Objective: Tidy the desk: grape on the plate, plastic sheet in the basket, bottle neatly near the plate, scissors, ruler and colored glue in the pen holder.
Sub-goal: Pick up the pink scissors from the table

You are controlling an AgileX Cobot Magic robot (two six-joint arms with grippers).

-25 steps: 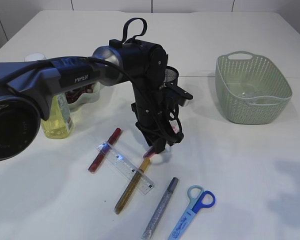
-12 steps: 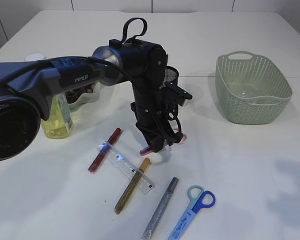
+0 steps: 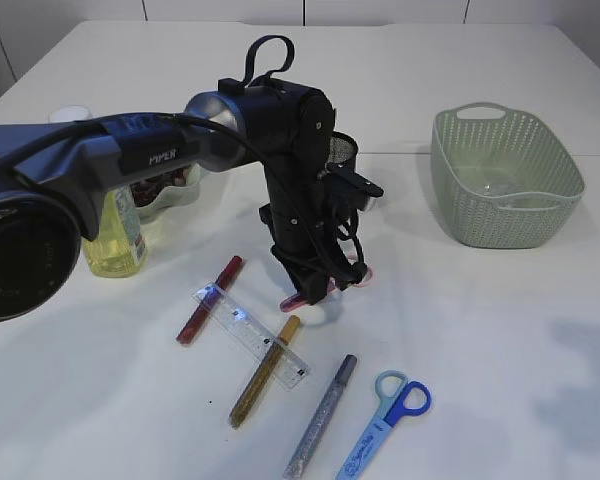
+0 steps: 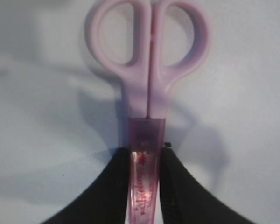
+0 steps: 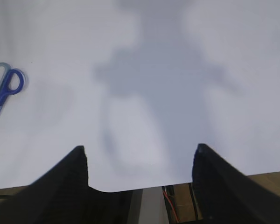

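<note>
Two black fingers (image 4: 114, 186) of the left pincer (image 4: 144, 186) clamp the pink scissors (image 4: 147, 84) by their sheathed blade in the left wrist view, handles pointing straight away from it, long axis in line with the pincer. Only the exterior view shows the pincer (image 3: 315, 290) low over the table (image 3: 480, 330), the scissors (image 3: 332, 287) tilted, handle loops at its right. Right wrist view: right pincer (image 5: 140, 163) gapes wide, empty; blue scissors (image 5: 2, 88) far left.

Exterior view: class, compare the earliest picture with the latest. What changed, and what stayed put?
The left gripper closed its jaws on the pink scissors, whose handles now show beside it. The ruler, glue pens, blue scissors, basket and bottle stayed put.
</note>
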